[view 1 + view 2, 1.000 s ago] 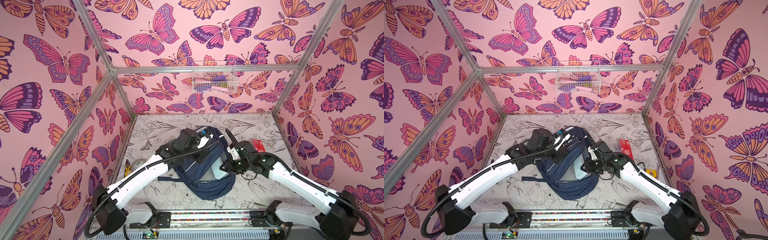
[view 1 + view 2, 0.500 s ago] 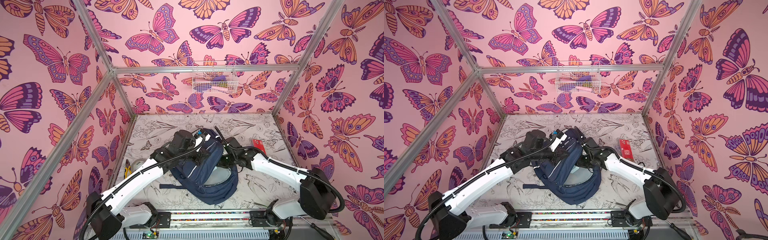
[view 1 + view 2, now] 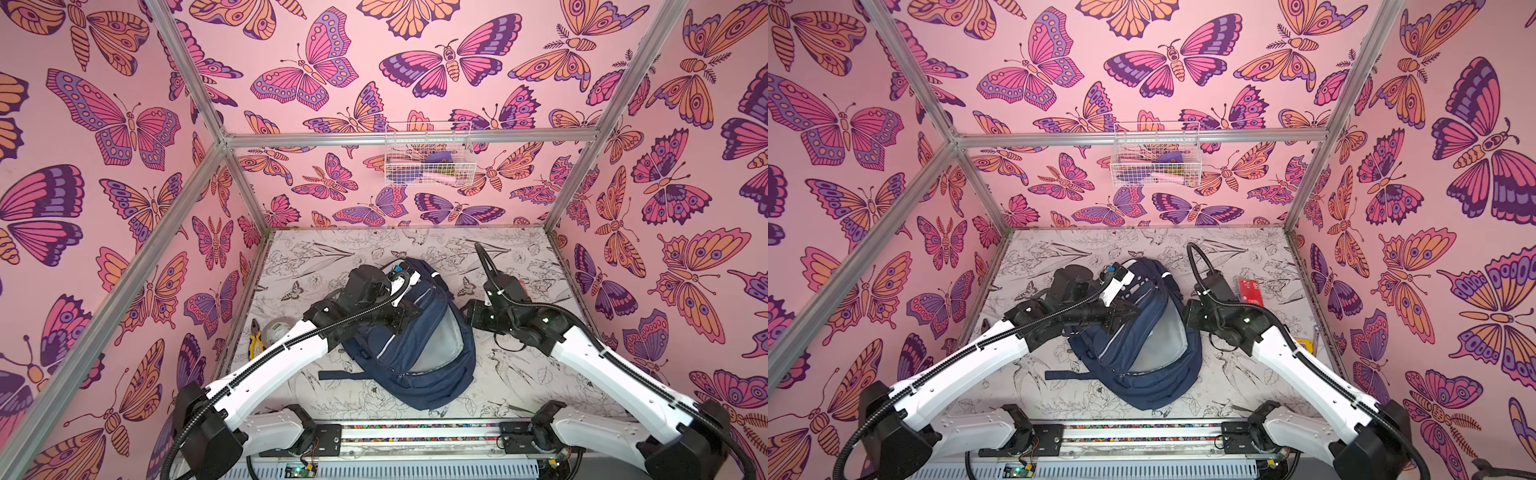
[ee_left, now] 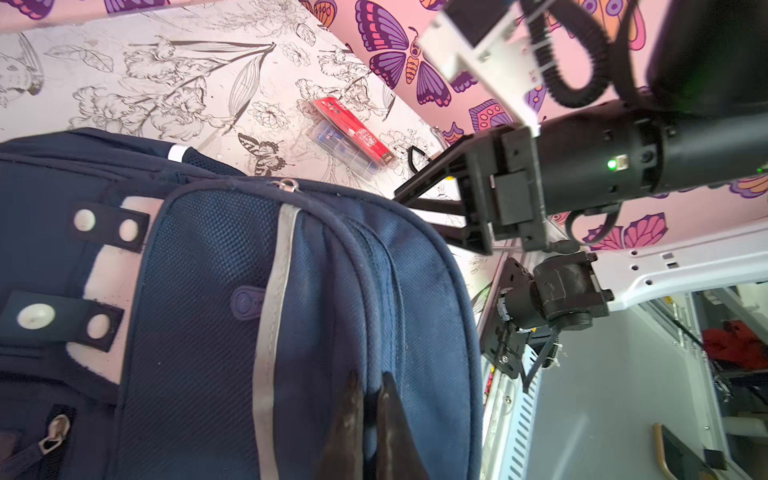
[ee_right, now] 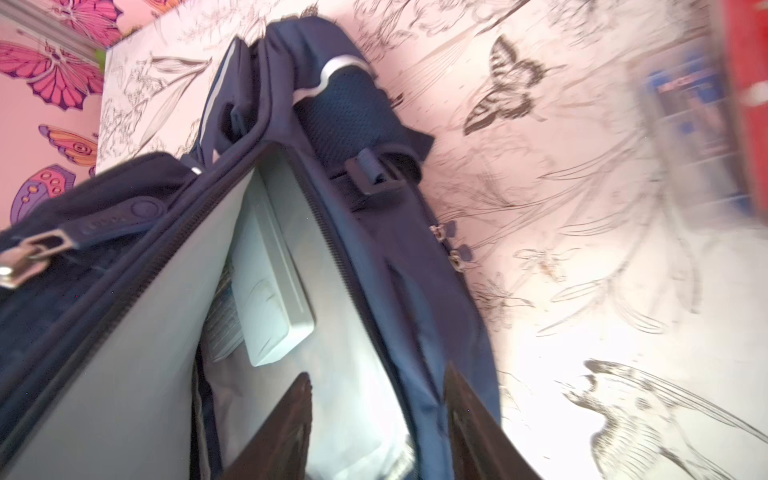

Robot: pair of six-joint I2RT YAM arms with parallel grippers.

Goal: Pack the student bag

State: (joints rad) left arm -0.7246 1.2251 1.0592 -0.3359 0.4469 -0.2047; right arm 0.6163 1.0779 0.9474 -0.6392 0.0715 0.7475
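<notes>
Student bag: the student bag (image 3: pixel 419 365) lies flat in the middle of the worktop (image 3: pixel 519 257). Its main compartment is unzipped and gaping, and the grey lining (image 3: pixel 440 336) shows in both top views.
Inside the bag: a flat pale grey case (image 5: pixel 270 291) rests against the lining, deep in the compartment (what it is I cannot tell).
Left tool: the left tool (image 4: pixel 370 376) is pressed together on the bag's front panel, pinching a ridge of fabric beside the reflective stripe (image 4: pixel 274 291). It appears to be holding the mouth open.
Right tool: the right tool (image 5: pixel 378 372) is spread at the bag's open rim, one finger over the lining and one outside the bag. It grips nothing.
Loose items: a red pack (image 3: pixel 1249 289) lies just to the right of the bag. Yellow-handled pliers (image 3: pixel 254 340) and a tape roll (image 3: pixel 277 328) lie to the left of the bag.
Step in hand: with the right tool empty at the mouth and the case already inside, I judge that one item is packed and the right arm is free for another.
Next move: probably a reach to the red pack, the item nearest the bag on that arm's side. The pack lies flush on the worktop, so it calls for a low, flat pinch. The left tool would need to hold its grip so that the mouth does not fall shut.
</notes>
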